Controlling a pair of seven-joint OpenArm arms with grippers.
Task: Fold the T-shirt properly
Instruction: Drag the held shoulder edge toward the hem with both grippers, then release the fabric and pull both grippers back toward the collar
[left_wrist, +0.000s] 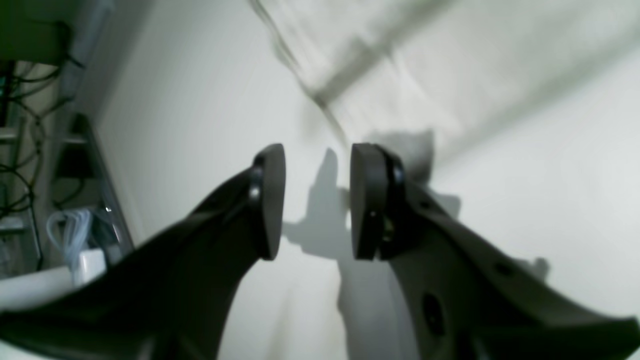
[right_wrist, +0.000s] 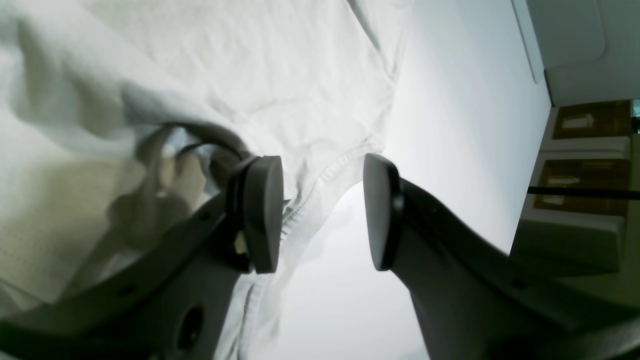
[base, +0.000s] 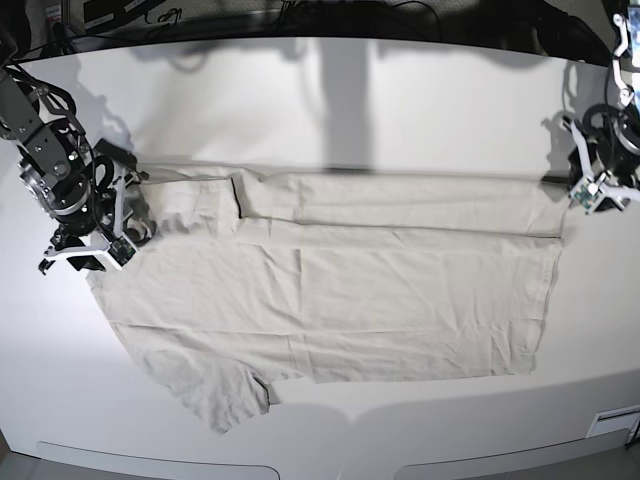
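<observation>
The pale beige T-shirt (base: 330, 290) lies flat across the white table (base: 330, 110), with its far long edge folded over toward the middle. One sleeve points to the front left. My right gripper (base: 88, 252) is open at the shirt's left end. In the right wrist view the gripper (right_wrist: 320, 215) has its jaws apart, and the stitched hem of the shirt (right_wrist: 250, 75) runs by the left finger (right_wrist: 262, 215). My left gripper (base: 598, 195) is open just off the shirt's far right corner. In the blurred left wrist view the gripper (left_wrist: 317, 200) hangs over bare table, short of the shirt (left_wrist: 400, 60).
Cables and dark equipment (base: 150, 15) line the table's back edge. A shelf with cables (left_wrist: 30, 150) shows past the table edge in the left wrist view. Brown and white boxes (right_wrist: 585, 170) stand beyond the edge in the right wrist view. A small label (base: 615, 420) sits at the front right.
</observation>
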